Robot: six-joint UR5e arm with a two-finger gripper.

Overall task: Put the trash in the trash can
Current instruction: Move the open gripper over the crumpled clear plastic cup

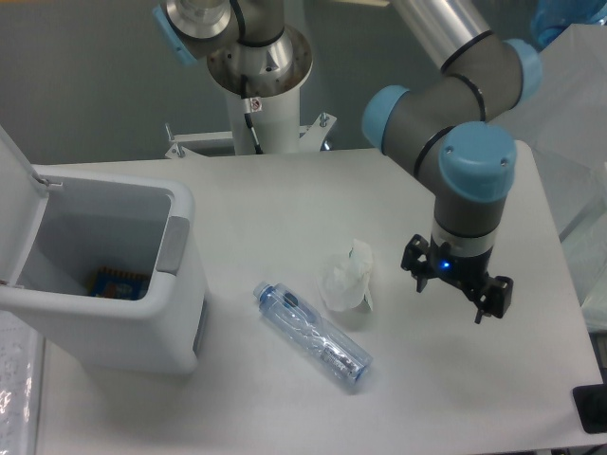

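Even, cool overhead light fell on the pale surface (285, 199); shadows stayed soft and faint, the focus was slightly soft, and glare was mild.

White table (285, 199) with a matte top, grey wall (85, 85) behind it, small blue and orange item (118, 283) on a container floor, black object (590, 408) at table's right corner

We see a white tissue (347, 279) and a clear bluish bottle (312, 336) with a dark-printed label on the pale grey table (285, 199). At left, the white bin (114, 284) has a grey latch panel (173, 245) and something blue and orange inside. The black gripper (455, 284) shows a blue light; the arm (455, 123) is grey with light-blue caps.
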